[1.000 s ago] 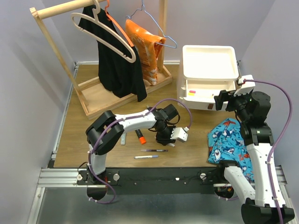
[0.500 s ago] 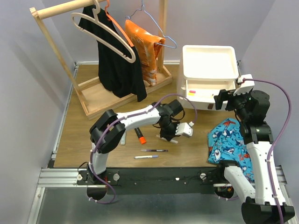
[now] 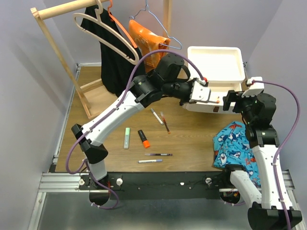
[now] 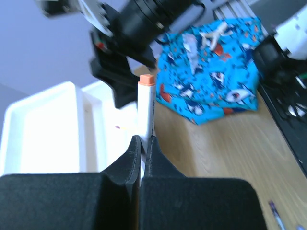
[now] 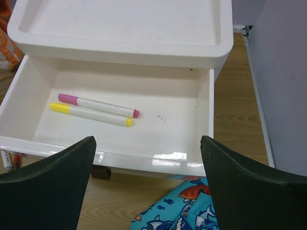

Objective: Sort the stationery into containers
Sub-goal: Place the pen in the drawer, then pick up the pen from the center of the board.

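Observation:
My left gripper [image 3: 210,97] is shut on a white marker with an orange cap [image 4: 146,103], held by the front of the white drawer unit [image 3: 214,50]. In the left wrist view the marker sticks up from between the shut fingers of that gripper [image 4: 142,142]. The top drawer [image 5: 205,115] is pulled out, with a pink-capped marker [image 5: 98,105] and a yellow-capped marker [image 5: 91,115] inside. My right gripper [image 5: 147,143] is open just in front of the drawer, holding nothing. A pale green highlighter [image 3: 126,137], an orange highlighter [image 3: 144,138] and several pens [image 3: 158,154] lie on the table.
The blue shark-print cloth [image 3: 234,146] lies right of centre, below the drawer unit. A wooden clothes rack [image 3: 91,98] with a black garment [image 3: 120,67] and an orange bag [image 3: 149,48] stands at the back left. Purple walls close in both sides.
My left gripper shut on the marker down on the table, then lifted and swung it up and right to the drawer unit. The right arm has stayed put.

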`<control>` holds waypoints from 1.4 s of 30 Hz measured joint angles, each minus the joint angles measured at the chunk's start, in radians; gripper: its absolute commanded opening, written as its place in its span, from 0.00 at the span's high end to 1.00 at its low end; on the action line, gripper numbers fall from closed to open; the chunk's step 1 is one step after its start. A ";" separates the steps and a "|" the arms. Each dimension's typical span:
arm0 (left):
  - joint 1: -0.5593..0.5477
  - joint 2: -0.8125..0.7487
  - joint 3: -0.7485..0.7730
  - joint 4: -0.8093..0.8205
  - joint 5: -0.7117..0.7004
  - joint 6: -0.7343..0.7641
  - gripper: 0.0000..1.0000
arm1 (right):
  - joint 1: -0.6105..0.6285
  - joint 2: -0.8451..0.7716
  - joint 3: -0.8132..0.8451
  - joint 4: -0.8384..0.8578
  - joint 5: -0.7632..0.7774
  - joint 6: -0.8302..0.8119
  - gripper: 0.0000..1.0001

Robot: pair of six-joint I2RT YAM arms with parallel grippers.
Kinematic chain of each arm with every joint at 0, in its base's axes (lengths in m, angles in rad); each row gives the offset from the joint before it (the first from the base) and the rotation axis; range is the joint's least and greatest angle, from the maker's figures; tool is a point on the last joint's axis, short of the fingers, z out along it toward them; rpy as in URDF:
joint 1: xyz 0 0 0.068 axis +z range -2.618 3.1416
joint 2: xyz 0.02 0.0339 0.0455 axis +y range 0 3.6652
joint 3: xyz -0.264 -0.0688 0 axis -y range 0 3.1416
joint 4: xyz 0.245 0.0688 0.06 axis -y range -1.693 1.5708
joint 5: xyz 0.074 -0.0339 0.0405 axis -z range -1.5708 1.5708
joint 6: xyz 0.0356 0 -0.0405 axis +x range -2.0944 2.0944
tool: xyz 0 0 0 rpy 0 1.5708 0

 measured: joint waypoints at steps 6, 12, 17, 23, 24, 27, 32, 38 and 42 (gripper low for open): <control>-0.002 0.168 0.142 0.162 -0.016 -0.053 0.99 | -0.001 0.010 -0.002 0.005 0.012 0.006 0.03; 0.010 0.308 0.167 0.227 -0.048 -0.063 0.90 | -0.007 0.012 -0.002 0.006 0.043 0.006 0.03; 0.019 0.361 0.167 0.257 -0.092 -0.066 0.79 | -0.007 -0.004 -0.002 0.006 0.054 0.006 0.03; 0.030 0.379 0.167 0.296 -0.146 -0.068 0.55 | -0.007 -0.006 -0.002 0.006 0.057 0.006 0.03; 0.031 0.379 0.167 0.301 -0.159 -0.066 0.53 | -0.007 -0.006 -0.002 0.006 0.057 0.006 0.03; 0.032 0.379 0.167 0.314 -0.195 -0.063 0.43 | -0.007 -0.004 -0.001 0.006 0.058 0.006 0.03; 0.032 0.358 0.119 0.322 -0.244 -0.060 0.40 | -0.008 0.008 0.010 0.006 0.061 0.006 0.02; 0.047 0.074 -0.212 0.272 -0.264 -0.045 0.41 | -0.013 0.005 0.018 0.005 0.061 0.005 0.02; 0.074 -0.178 -0.416 0.152 -0.238 0.016 0.51 | -0.014 -0.008 0.018 0.005 0.056 0.006 0.02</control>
